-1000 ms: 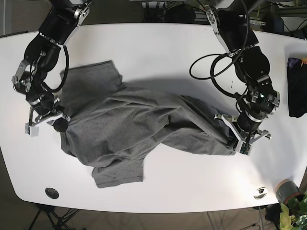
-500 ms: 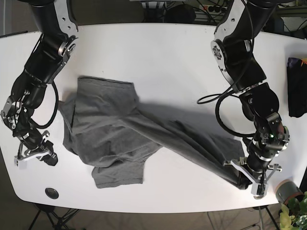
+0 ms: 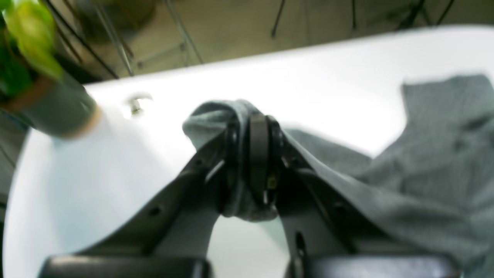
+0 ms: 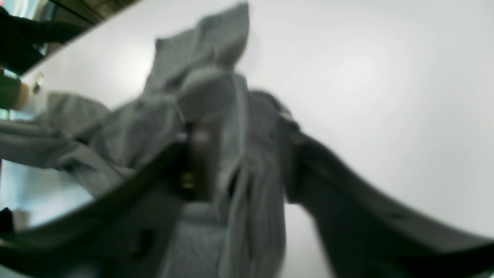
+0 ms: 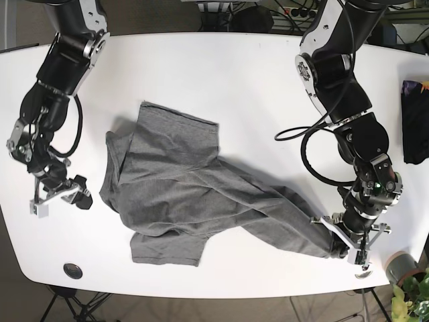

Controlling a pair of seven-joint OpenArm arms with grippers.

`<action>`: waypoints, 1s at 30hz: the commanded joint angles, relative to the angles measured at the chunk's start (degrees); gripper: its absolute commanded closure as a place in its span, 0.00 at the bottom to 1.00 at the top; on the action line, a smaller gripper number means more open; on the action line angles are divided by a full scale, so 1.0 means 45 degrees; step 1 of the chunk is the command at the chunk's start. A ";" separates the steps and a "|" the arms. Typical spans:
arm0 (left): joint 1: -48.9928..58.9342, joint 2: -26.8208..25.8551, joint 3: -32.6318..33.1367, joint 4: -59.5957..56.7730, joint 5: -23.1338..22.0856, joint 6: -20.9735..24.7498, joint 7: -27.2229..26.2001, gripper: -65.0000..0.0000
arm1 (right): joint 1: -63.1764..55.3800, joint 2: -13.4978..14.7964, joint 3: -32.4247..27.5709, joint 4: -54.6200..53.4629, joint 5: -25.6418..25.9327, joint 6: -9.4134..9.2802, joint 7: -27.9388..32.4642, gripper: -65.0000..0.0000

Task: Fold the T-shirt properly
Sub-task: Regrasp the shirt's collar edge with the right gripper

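The grey T-shirt (image 5: 181, 194) lies crumpled on the white table (image 5: 234, 80), stretched diagonally toward the front right. My left gripper (image 5: 340, 246) sits at the shirt's front-right end. In the left wrist view the left gripper (image 3: 252, 154) is shut on a bunched fold of the T-shirt (image 3: 432, 154). My right gripper (image 5: 80, 198) is by the shirt's left edge. The right wrist view is blurred, but the right gripper (image 4: 239, 154) is opening and holds no cloth.
A grey plant pot (image 5: 401, 267) stands at the front-right corner, close to the left gripper, and shows as a pot (image 3: 58, 112) in the left wrist view. A dark folded cloth (image 5: 414, 121) lies at the right edge. A black round fitting (image 5: 72, 270) sits front left.
My left gripper has dragged its end of the shirt toward the front right. The right gripper shifted a little and began to open. The shirt's body shifted right and spread.
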 commanded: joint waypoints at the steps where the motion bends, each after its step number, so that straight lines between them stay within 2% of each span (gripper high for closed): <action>1: -0.0161 -0.0353 0.0024 0.0224 -0.0290 0.0017 -0.0348 1.00 | -0.0362 -0.0458 -0.0001 0.1603 0.0324 0.0145 0.0305 0.47; 4: 0.0288 -0.0451 -0.0035 0.0224 -0.0290 -0.0002 -0.0348 1.00 | -0.1671 -0.0986 -0.0001 0.3107 0.0734 0.0164 0.0109 0.39; 8: 0.0874 -0.0451 -0.0054 0.0243 -0.0290 -0.0002 -0.0348 1.00 | -0.3077 -0.1592 -0.0021 0.3635 0.1399 0.0164 0.0070 0.40; 15: 0.1343 -0.0822 -0.0074 0.0243 -0.0309 -0.0002 -0.0368 1.00 | -0.4542 -0.2373 -0.0021 0.3654 0.1477 0.0164 0.0070 0.40; 26: 0.1500 -0.0822 -0.0074 0.0224 -0.0309 -0.0022 -0.0368 1.00 | -0.5675 -0.2764 -0.0040 0.3556 0.1418 0.0145 0.0070 0.38; 30: 0.1715 -0.0822 -0.0074 0.0224 -0.0309 -0.0022 -0.0368 1.00 | -0.5949 -0.2764 -0.0548 0.3107 0.1418 0.0145 0.0070 0.38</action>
